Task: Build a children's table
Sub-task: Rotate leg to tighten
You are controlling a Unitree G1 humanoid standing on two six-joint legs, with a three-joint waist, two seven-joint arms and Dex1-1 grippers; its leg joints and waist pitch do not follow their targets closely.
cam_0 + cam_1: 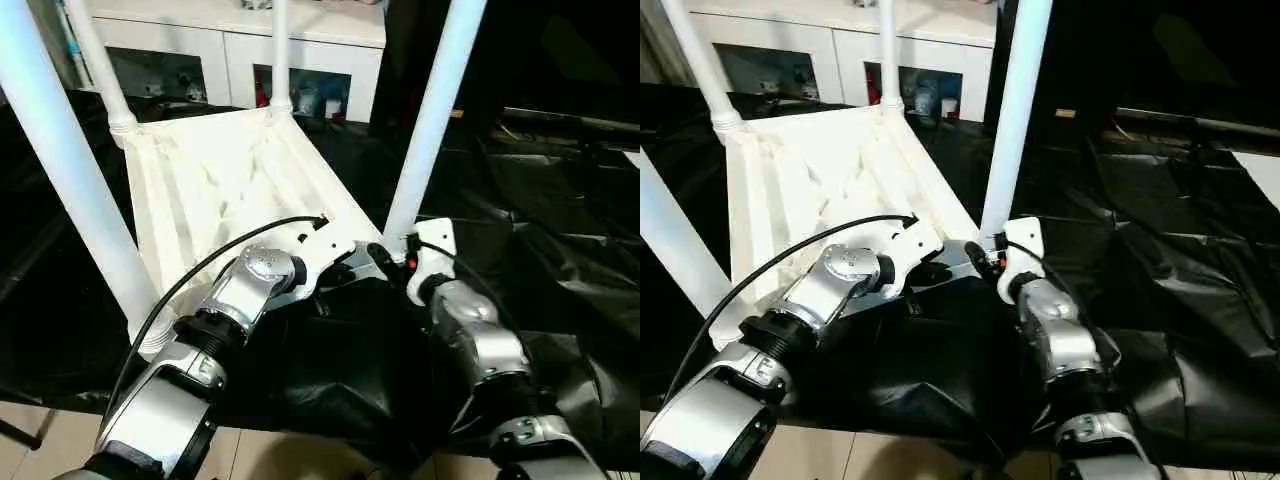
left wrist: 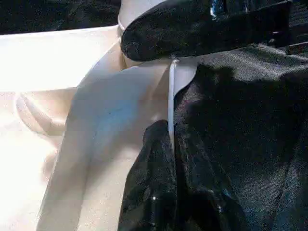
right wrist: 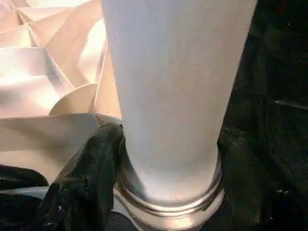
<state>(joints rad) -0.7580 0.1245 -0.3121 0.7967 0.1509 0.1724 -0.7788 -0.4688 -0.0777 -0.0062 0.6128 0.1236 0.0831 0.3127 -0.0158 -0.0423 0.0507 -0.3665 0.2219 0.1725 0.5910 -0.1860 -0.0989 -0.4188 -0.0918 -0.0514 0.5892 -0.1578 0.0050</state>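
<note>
Both silver forearms reach forward to the children's table near edge.

A table draped in crinkled, glossy black plastic sheeting spans the foreground. Behind it stands a low white cabinet with open compartments holding small, indistinct items. Pale tiled floor shows along the near edge.

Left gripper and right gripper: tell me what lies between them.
In the left eye view, a short stretch of the tabletop's near edge lies between the left gripper and the right gripper, beside the leg's socket.
</note>
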